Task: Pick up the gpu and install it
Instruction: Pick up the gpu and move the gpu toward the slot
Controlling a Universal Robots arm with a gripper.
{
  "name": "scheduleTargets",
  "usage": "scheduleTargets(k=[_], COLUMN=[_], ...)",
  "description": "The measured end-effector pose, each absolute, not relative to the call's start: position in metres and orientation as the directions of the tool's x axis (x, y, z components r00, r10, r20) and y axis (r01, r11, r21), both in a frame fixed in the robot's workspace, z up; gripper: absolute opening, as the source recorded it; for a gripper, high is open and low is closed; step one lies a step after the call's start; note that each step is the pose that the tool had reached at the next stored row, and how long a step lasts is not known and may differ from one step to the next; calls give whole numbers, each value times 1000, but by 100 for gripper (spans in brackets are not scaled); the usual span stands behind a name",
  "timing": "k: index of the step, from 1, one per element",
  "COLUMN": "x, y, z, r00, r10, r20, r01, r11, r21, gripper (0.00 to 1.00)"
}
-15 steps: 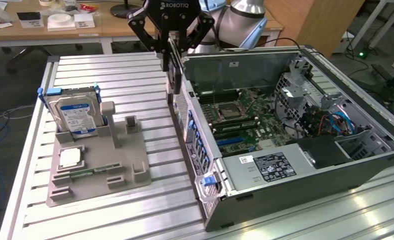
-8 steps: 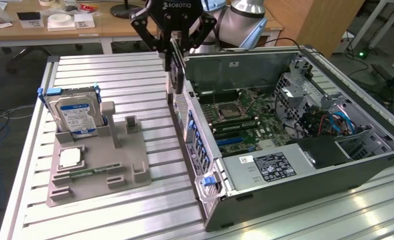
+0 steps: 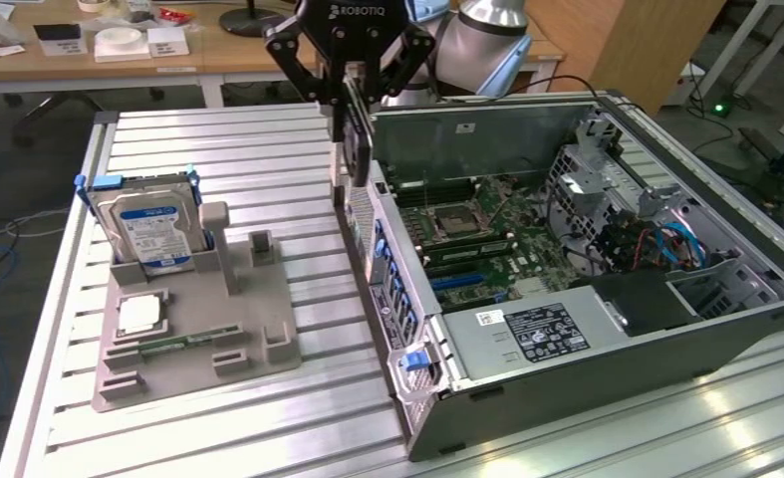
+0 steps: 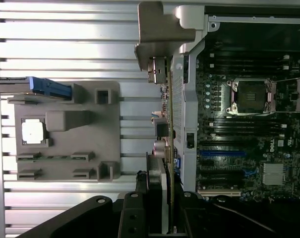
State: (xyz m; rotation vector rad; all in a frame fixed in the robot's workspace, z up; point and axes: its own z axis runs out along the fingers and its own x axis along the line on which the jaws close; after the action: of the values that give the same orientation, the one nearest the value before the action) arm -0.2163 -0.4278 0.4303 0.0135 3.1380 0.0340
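Black gripper (image 3: 352,88) pinching gpu (image 3: 353,134) upright (hanging edge-down), right by open PC case (image 3: 565,398) wall.

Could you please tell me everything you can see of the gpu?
The gpu is a thin, flat, dark card with a silver metal end bracket. It hangs upright and edge-on, clamped between the fingers of the tool. It sits just over one wall of the open case and is not yet seated in a slot.
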Motion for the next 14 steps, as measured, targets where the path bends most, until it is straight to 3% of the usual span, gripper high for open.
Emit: scheduleTargets(k=[14], x=[-209], y=[-428], z=[430], r00=[-1000], r10=[9], r20=[-3], r01=[9], r11=[1000], r21=[22], gripper=[28])
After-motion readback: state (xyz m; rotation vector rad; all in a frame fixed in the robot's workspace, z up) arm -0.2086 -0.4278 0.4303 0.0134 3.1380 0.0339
